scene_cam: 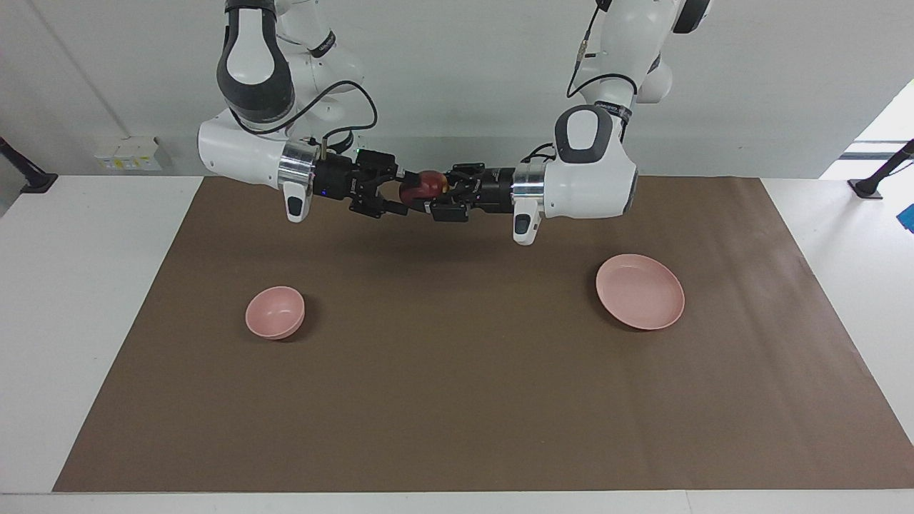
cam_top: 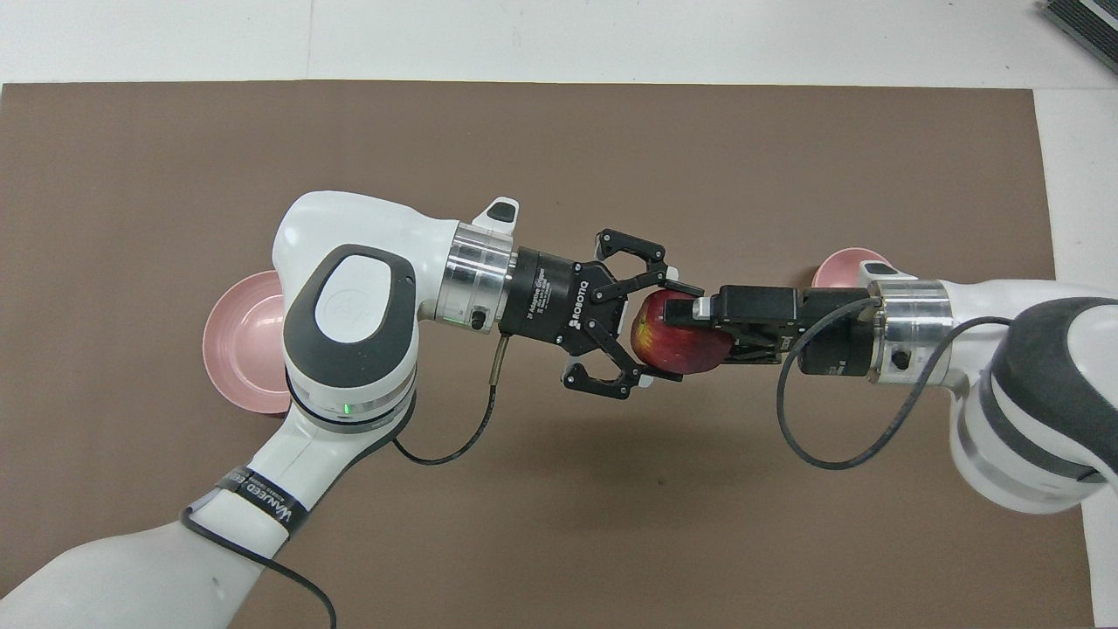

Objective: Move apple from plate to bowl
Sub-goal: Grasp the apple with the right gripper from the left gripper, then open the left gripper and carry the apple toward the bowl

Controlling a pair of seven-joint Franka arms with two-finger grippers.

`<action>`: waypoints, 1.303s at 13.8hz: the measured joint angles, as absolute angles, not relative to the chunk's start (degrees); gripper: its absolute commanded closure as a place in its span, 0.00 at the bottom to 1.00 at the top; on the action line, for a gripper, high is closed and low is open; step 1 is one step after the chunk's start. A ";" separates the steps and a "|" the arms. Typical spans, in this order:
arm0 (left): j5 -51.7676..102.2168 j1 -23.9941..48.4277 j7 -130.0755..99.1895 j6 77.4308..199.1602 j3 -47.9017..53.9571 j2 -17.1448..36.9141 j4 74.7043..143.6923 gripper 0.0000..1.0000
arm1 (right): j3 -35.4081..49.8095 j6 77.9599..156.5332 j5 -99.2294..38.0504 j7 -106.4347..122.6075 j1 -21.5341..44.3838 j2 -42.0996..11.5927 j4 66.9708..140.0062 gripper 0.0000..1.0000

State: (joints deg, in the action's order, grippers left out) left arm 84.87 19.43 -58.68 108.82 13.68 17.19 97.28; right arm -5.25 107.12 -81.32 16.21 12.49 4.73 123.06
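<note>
The dark red apple [scene_cam: 423, 185] is held in the air over the mat's middle, between both grippers. My left gripper [scene_cam: 448, 190] comes from the plate's end and is shut on the apple [cam_top: 686, 336], its fingers [cam_top: 651, 266] pressing on two sides. My right gripper [scene_cam: 404, 191] comes from the bowl's end; it stands open, one finger above and one below the apple. In the overhead view my right gripper [cam_top: 699, 310] shows edge-on. The pink plate [scene_cam: 640, 291] and the pink bowl [scene_cam: 275, 312] hold nothing.
A brown mat [scene_cam: 457, 400] covers the white table. In the overhead view the left arm hides part of the plate [cam_top: 240, 341] and the right wrist hides most of the bowl [cam_top: 834, 262].
</note>
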 measured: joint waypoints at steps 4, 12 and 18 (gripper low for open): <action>85.17 19.42 -58.68 108.87 13.83 17.19 97.38 1.00 | -5.28 107.06 -81.40 12.80 12.44 4.80 123.05 0.93; 84.96 19.44 -60.39 108.83 14.33 17.14 97.25 0.00 | -5.28 104.26 -79.82 9.09 11.20 4.60 122.47 1.00; 77.86 18.86 -59.64 109.35 13.77 17.03 96.99 0.00 | -5.94 96.51 -67.12 10.24 1.25 4.41 121.36 1.00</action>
